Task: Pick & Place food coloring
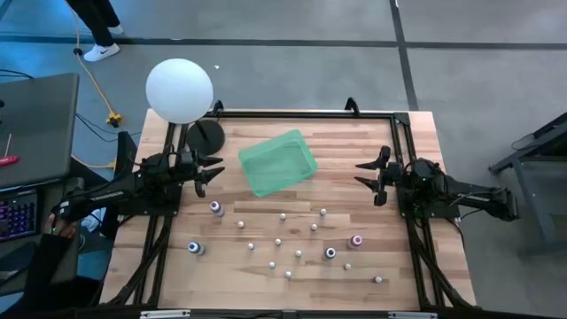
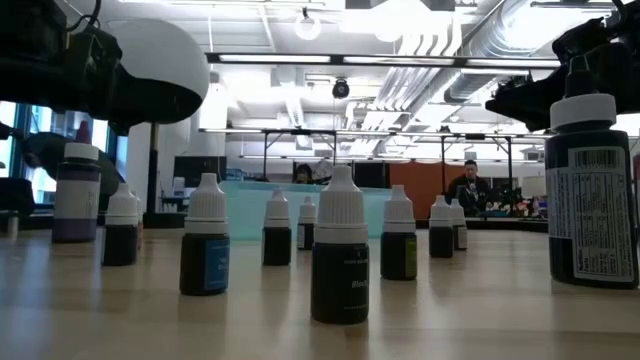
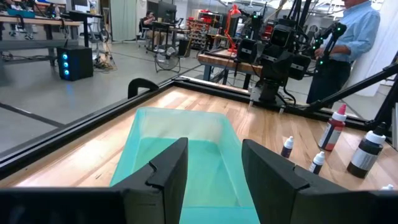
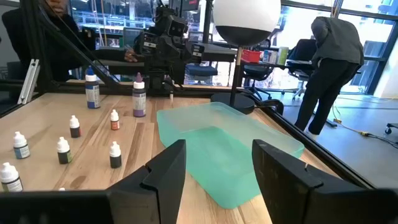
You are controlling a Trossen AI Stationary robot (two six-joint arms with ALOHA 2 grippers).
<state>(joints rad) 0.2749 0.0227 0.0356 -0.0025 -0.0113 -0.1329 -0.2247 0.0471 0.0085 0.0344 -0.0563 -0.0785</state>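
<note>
Several tiny food coloring bottles (image 1: 282, 241) with whitish caps stand upright on their bases over the near half of the wooden table; a few larger ones have purple (image 1: 216, 208), blue (image 1: 194, 249) and pink (image 1: 356, 240) bodies. The low view shows them scattered at different distances. A green tray (image 1: 278, 162) lies flat in the table's middle, toward the far side. My left gripper (image 1: 211, 170) hovers open at the tray's left. My right gripper (image 1: 365, 175) hovers open at its right. Both point at the tray (image 3: 186, 155) (image 4: 230, 155).
A white sphere lamp (image 1: 180, 89) on a black round base (image 1: 205, 136) stands at the far left corner. A black frame rail (image 1: 301, 112) runs along the table's far edge. People stand in the room beyond the table.
</note>
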